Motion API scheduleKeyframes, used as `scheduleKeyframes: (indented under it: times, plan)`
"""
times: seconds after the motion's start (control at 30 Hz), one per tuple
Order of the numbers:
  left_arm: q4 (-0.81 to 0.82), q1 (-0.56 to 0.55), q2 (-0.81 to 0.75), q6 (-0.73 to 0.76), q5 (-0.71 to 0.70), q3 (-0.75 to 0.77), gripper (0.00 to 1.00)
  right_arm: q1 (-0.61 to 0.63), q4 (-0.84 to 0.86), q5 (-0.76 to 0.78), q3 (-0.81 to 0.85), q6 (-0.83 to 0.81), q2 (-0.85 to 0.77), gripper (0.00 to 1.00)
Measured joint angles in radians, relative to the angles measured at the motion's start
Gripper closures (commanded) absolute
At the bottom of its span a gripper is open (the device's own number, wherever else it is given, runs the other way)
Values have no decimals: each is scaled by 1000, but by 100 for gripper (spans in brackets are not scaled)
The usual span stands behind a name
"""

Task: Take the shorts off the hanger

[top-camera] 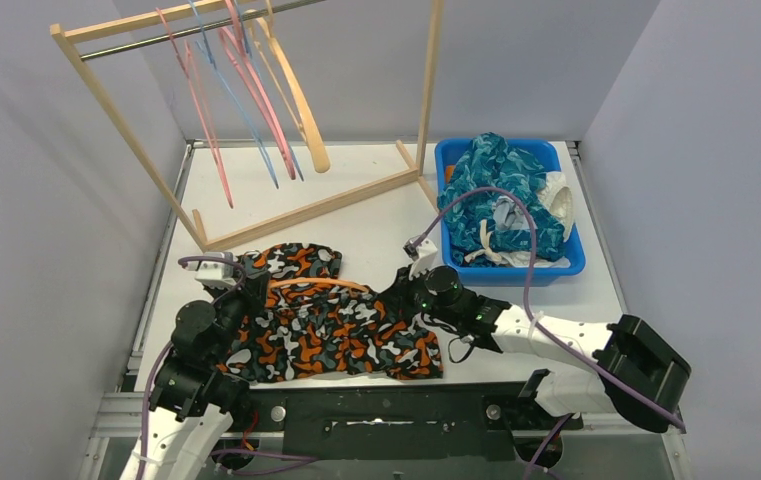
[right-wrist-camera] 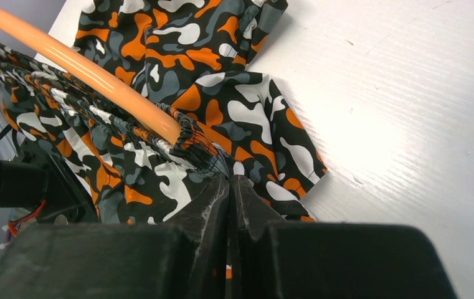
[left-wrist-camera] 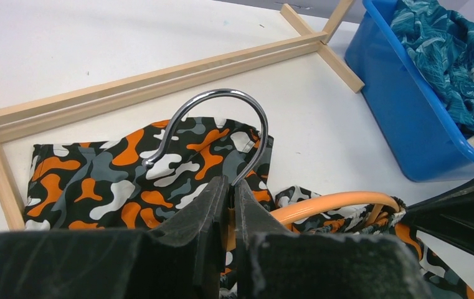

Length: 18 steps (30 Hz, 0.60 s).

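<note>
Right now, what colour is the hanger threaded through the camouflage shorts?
Plain orange; the hanger shows best in the right wrist view.

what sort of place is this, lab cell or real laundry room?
Most likely a lab test cell: plain grey walls box in a white table, two robot arms are bolted to its near edge, and the props look staged, a small wooden rack of hangers and a blue bin of clothes.
</note>
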Motion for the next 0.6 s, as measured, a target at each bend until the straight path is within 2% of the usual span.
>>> scheduleKeyframes:
  times: [0.2,0.6]
  plan:
    - [-29,0,-3,-3,-26,0,100,-8,13,-23,21,16,74,100]
    - [-36,0,-10,-29,-40,0,100,-84,26,-56,-20,59,-9,100]
